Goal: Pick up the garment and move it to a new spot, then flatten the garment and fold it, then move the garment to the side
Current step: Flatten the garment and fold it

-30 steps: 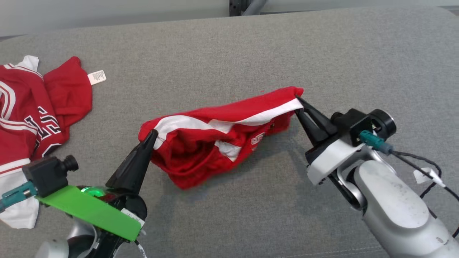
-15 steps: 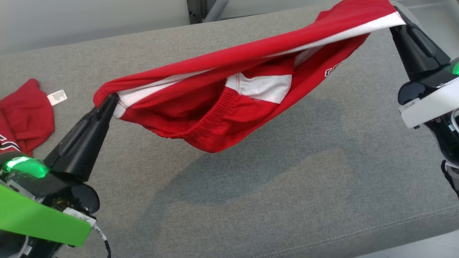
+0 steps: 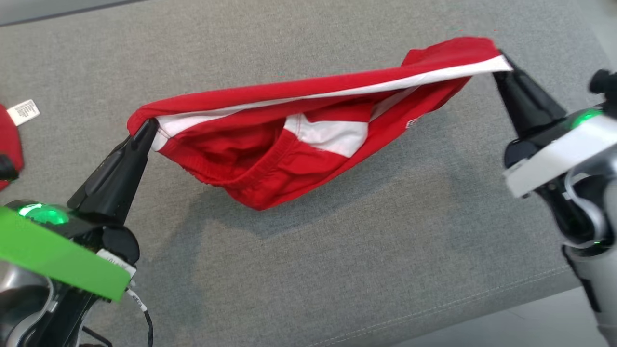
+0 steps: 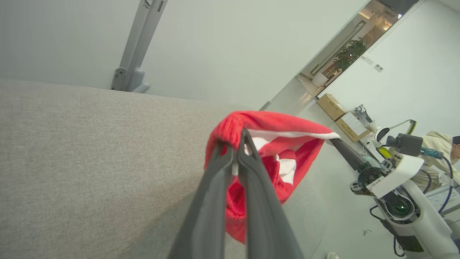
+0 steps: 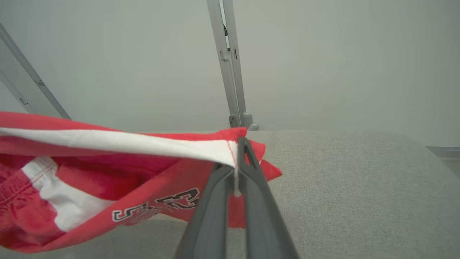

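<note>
Jaws on both sides were pinched tight on cloth. From the head view, the left gripper held one end of the red-and-white garment and the right gripper the other, its middle sagging over the grey cushion. Along the left wrist view, the dark fingers closed on a red hem. Along the right wrist view, fingers nipped the white stripe's corner.

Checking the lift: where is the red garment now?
In the head view, the red garment hangs mid-frame above the grey cushion, stretched between the left end effector and right end effector.
</note>
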Robot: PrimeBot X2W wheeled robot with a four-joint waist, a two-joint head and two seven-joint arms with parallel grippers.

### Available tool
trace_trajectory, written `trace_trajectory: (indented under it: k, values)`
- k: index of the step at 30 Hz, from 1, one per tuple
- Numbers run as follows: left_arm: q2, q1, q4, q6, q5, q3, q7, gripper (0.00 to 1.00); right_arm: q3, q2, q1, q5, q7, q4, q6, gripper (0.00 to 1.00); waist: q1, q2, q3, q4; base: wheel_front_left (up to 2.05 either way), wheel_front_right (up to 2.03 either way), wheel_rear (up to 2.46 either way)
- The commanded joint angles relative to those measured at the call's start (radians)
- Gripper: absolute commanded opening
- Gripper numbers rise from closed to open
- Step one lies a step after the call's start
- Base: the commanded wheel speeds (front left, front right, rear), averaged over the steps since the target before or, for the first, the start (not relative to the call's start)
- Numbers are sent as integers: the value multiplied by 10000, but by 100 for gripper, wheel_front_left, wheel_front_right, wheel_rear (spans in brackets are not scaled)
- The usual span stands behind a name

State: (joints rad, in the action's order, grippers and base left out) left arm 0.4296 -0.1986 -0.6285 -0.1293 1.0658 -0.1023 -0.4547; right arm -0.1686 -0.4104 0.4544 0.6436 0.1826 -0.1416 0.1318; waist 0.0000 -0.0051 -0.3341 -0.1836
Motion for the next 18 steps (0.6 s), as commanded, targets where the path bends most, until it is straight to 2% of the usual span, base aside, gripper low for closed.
trace_trajectory:
  k: [1, 2, 6, 7, 14, 15, 17, 18]
  values:
    - [56, -175, 77, -2, -98, -4, 48, 0, -52, 92, -2, -138, -113, 93, -21, 0, 0, 51, -186, -50, 0, 0, 0]
    - [38, -271, 542, 53, -406, -156, 169, 0, -484, 331, 199, -393, -404, 430, -19, 0, 0, 51, -265, -21, 0, 0, 0]
    - [-180, -283, 1478, 152, -707, -402, 476, 0, -1118, 786, 293, -792, -980, 1263, -19, 0, 0, 51, -362, 55, 0, 0, 0]
    - [-418, -112, 2077, 266, -839, -699, 687, 0, -1561, 1078, 206, -977, -1363, 1933, -18, 0, 0, 51, -409, 131, 0, 0, 0]
    - [-1019, 292, 4150, 777, -1252, -1216, 1727, 0, -2660, 1449, -48, -1523, -2486, 4278, -16, 0, 0, 51, -385, 461, 0, 0, 0]
    - [-1150, 358, 4318, 853, -1187, -1279, 1838, 0, -2713, 1433, -38, -1507, -2630, 4492, -16, 5, 0, 51, -344, 499, 0, 0, 0]
    - [-1218, 457, 4564, 1010, -1144, -1349, 1979, 0, -2815, 1318, 28, -1568, -2860, 4822, -18, 80, 0, 51, -234, 571, 0, 0, 0]
    - [-1235, 503, 4667, 1075, -1120, -1357, 2037, 0, -2876, 1281, 65, -1567, -2934, 4937, -18, 100, 0, 51, -166, 593, 0, 0, 0]
